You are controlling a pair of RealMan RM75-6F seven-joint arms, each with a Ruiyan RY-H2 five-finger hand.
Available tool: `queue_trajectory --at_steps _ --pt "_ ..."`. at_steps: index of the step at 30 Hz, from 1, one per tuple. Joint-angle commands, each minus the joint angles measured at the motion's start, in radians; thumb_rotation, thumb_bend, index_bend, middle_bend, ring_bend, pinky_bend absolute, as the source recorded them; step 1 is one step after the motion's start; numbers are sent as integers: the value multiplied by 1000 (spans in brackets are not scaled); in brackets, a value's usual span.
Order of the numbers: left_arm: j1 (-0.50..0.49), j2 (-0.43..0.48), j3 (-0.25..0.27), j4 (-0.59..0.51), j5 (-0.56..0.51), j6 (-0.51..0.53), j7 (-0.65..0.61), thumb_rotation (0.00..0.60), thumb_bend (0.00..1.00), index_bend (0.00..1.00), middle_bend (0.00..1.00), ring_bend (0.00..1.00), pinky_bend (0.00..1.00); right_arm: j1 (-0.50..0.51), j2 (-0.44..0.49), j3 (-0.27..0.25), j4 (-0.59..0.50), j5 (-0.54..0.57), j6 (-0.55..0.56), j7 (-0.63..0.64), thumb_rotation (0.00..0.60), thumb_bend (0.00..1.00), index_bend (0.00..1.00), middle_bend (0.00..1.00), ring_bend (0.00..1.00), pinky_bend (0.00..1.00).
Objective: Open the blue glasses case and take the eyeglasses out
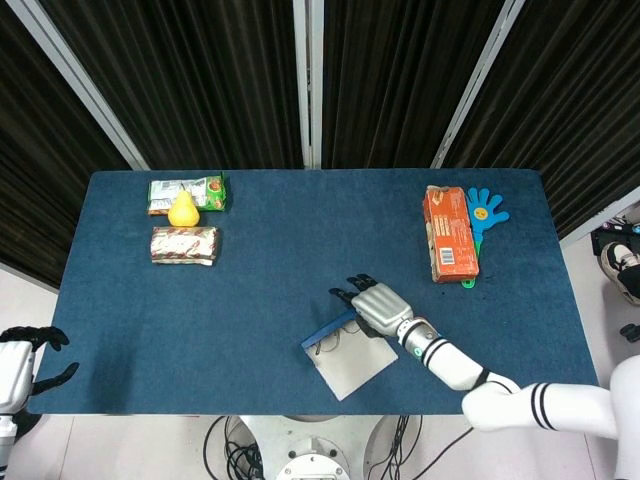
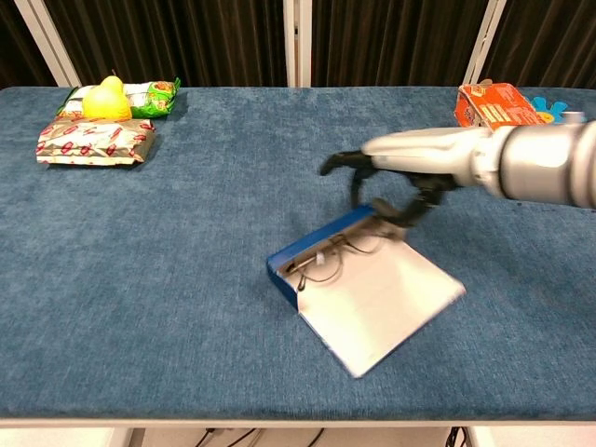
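Note:
The blue glasses case (image 2: pixel 312 244) lies open near the table's front middle, turned at an angle, with its white-lined lid (image 2: pixel 382 303) flat toward the front edge. Thin wire eyeglasses (image 2: pixel 326 259) rest inside along the blue wall. My right hand (image 2: pixel 410 168) hovers over the case's far right end, its fingers curled down to where the glasses' frame meets the case. Whether they pinch anything is unclear. In the head view the case (image 1: pixel 345 362) sits just left of the right hand (image 1: pixel 377 305). My left hand (image 1: pixel 25 358) hangs off the table's left front corner, fingers spread, holding nothing.
An orange box (image 1: pixel 448 235) and a blue hand-shaped toy (image 1: pixel 487 210) lie at the back right. A yellow pear (image 1: pixel 182 210), a green packet (image 1: pixel 208 188) and a silver-red snack packet (image 1: pixel 185 245) sit at the back left. The front table edge runs close to the lid.

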Motion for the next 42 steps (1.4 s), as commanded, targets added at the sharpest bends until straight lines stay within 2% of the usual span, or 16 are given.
queue_trajectory --at_steps 1,4,8,16,25,38,42 --pt "0 0 0 -1 0 -1 2 600 166 508 536 415 334 -38 25 -23 -28 -58 43 17 600 472 97 302 0 0" --pt "0 0 0 -3 -1 0 7 600 166 508 536 415 334 -42 1 -15 -8 -105 52 36 600 349 130 281 0 0" --pt "1 0 -1 -2 -2 1 5 600 166 508 535 415 334 -22 -45 5 37 -125 29 43 600 325 160 276 0 0" --pt "1 -1 -1 -1 -2 0 3 600 166 508 536 416 334 14 -100 24 86 -98 -22 19 600 371 261 275 0 0" --pt "1 -1 -1 0 -1 1 2 600 166 508 536 415 329 23 -109 29 93 -61 -34 -2 600 427 334 282 0 0" --pt "1 -1 0 2 1 2 -3 600 166 508 535 415 322 34 -119 30 103 -25 -43 -21 600 457 429 284 0 0" --pt "1 -1 0 3 1 2 -4 600 166 508 535 415 313 35 -122 33 105 -18 -40 -22 600 468 493 284 0 0"
